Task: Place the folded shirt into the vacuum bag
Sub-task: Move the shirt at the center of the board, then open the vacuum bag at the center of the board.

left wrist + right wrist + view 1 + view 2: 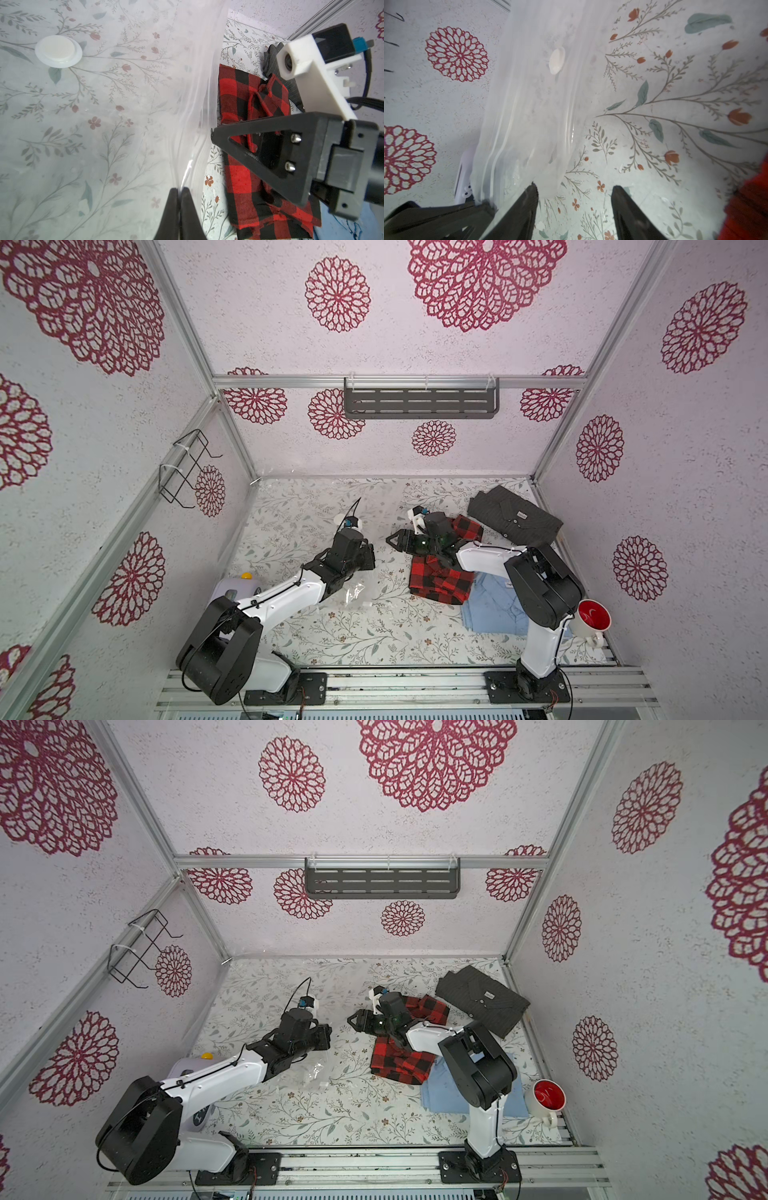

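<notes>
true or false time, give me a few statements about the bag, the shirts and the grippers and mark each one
1. The left gripper is shut on the bag. True.
2. The plaid shirt is inside the bag. False: it lies outside, beside the bag's edge.
3. The right gripper is open. True.
4. The mug is blue inside. False: it is red inside.

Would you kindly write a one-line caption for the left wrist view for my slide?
Left pincer shut on the clear vacuum bag, red plaid shirt lying just beyond it.
</notes>
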You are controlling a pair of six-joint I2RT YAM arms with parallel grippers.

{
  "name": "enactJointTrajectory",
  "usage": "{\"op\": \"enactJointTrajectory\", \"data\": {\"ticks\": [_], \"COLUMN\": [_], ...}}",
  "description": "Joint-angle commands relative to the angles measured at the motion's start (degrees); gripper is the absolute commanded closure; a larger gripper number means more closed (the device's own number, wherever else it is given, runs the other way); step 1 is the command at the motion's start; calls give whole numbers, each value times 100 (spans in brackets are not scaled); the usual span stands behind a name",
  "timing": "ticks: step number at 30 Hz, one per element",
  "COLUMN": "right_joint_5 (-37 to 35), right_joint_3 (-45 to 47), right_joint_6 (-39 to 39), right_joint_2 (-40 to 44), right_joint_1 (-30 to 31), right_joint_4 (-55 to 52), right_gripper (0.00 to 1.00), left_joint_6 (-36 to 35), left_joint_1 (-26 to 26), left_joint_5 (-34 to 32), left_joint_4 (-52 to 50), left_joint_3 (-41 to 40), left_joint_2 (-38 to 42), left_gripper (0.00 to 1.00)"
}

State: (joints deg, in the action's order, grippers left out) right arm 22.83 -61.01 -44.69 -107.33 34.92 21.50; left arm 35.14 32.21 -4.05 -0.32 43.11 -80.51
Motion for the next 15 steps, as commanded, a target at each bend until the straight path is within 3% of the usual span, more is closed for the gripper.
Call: {"op": "enactJointTrajectory", "data": {"ticks": [1,9,11,15], "right_joint_5": [102,-154,-156,-211], "right_joint_3": [-205,-105,-226,-428], "right_joint_6": [-217,-396,-418,-327], "right_joint_2": [-107,-52,-196,-496], "right_joint_1": [6,6,23,124], "right_joint_4": [374,467,336,37], "right_gripper": [38,32,36,60], "left_joint_6": [13,19,12,7], "left_joint_1": [-56,-59,-57,-64], "left_joint_5": [59,31,38,-54], "left_joint_4": [160,155,164,150], "left_joint_3": [-75,-75,-75,-101], "left_joint_2": [141,118,123,158], "left_gripper": [100,100,100,100]}}
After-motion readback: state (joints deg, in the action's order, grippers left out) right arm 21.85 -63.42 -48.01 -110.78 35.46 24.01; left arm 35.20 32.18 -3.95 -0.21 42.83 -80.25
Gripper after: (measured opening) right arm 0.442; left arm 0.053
